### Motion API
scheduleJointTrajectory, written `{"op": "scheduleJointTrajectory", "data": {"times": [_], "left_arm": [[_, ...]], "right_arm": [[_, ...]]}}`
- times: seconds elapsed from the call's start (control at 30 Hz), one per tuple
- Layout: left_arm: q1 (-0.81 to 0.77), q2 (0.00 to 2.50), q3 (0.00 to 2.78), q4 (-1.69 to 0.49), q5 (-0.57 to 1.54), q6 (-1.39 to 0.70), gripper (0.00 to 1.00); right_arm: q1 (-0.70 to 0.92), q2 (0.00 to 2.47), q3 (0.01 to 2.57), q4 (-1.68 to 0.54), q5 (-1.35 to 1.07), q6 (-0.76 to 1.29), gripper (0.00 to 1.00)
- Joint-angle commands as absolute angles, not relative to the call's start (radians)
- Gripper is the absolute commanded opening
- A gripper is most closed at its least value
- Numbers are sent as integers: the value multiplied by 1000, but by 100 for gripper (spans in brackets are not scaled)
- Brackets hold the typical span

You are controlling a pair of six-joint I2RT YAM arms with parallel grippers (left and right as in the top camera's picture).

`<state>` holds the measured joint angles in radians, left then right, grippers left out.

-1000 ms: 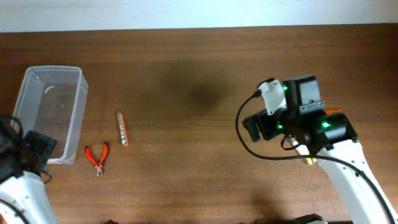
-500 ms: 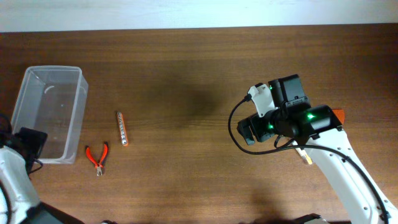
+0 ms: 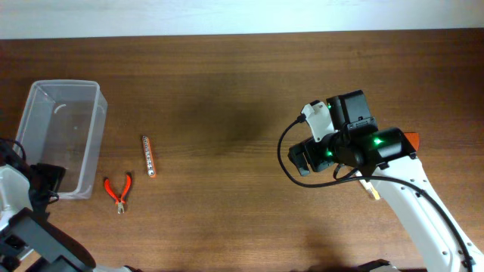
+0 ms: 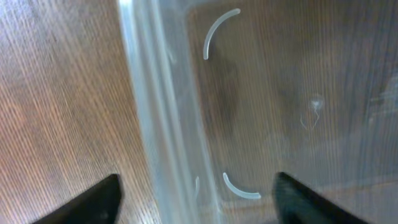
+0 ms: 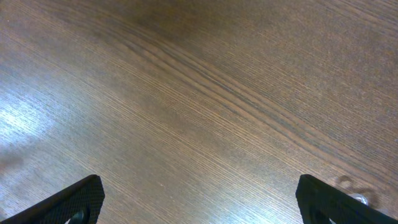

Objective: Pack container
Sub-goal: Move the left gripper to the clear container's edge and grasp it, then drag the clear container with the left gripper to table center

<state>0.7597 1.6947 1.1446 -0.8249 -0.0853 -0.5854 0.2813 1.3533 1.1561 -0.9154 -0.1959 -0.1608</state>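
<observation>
Left wrist view: left end effector (image 4: pixel 196 202) spread astride the wall of the container (image 4: pixel 152 124), likely light, thin, slick plastic; pinch that rim.

The right arm (image 3: pixel 420 215), near the table's right edge, is a white tapered link topped by boxy black housings with green lamps (image 3: pixel 374 141), a white camera block (image 3: pixel 318 117) and a looping black cable (image 3: pixel 290 162). The left arm (image 3: pixel 13 193), at the near left corner, has a white shell, a black block (image 3: pixel 49 177) and thin black wires. The left fingertips (image 4: pixel 93 202) and right fingertips (image 5: pixel 68 202) are matte black wedges.
</observation>
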Motion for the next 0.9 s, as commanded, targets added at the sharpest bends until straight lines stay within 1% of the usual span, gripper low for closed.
{"op": "scheduleJointTrajectory", "data": {"times": [0.0,0.1,0.13,0.3,0.87], "left_arm": [[764,1708,1159,-811,-82,-591,65],[764,1708,1159,-801,-82,-591,51],[764,1708,1159,-799,-82,-591,49],[764,1710,1158,-796,-83,-591,47],[764,1784,1158,-781,-82,-591,48]], "right_arm": [[290,1354,1184,-914,-183,-168,99],[290,1354,1184,-914,-183,-168,99],[290,1354,1184,-914,-183,-168,99],[290,1354,1184,-921,-183,-168,99],[290,1354,1184,-929,-183,-168,99]]}}
